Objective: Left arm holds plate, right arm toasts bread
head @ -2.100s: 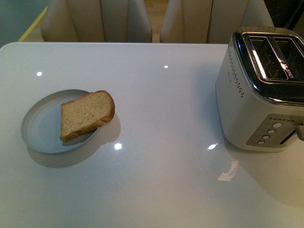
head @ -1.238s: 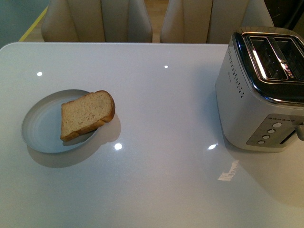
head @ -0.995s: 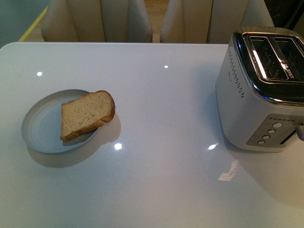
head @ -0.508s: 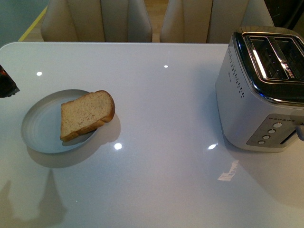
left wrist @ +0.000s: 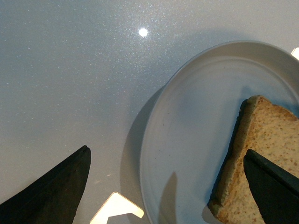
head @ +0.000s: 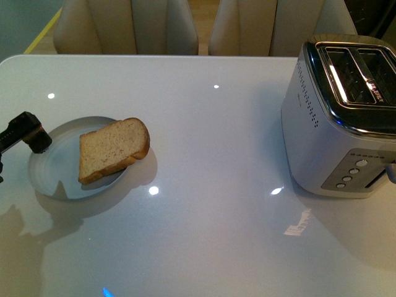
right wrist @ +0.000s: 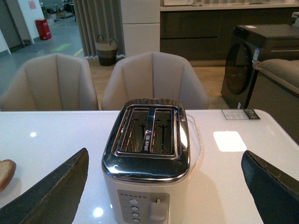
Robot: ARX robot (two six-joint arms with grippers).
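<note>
White glossy counter (head: pixel 216 154), lit by several ceiling reflections. The plate (head: pixel 48 176) sits on the counter's left portion in the front view, with the bread (head: pixel 112 148) lying on its right half. The slice's lower crust rests inside the plate and its rounded top overhangs the rim on the side toward the toaster (head: pixel 337 124). The toaster stands well apart at the right: silver body, two empty top slots, and a front panel with four round buttons and a lever. A small mark between the slots is too small to read, and no brand is legible. The left arm (head: pixel 23 132) reaches in from the left edge, its black tip over the plate's left rim. In the left wrist view the left gripper (left wrist: pixel 166 151) is spread wide with nothing between its fingers, and the plate rim and the slice's crust edge lie below the gap. Contact with the plate cannot be confirmed. The right gripper (right wrist: pixel 164 154) is likewise spread and empty, facing the toaster. A dark printed card (right wrist: pixel 240 114) lies on the counter beyond the toaster, its text illegible. Two beige chairs (right wrist: pixel 154 79) stand behind the counter.
</note>
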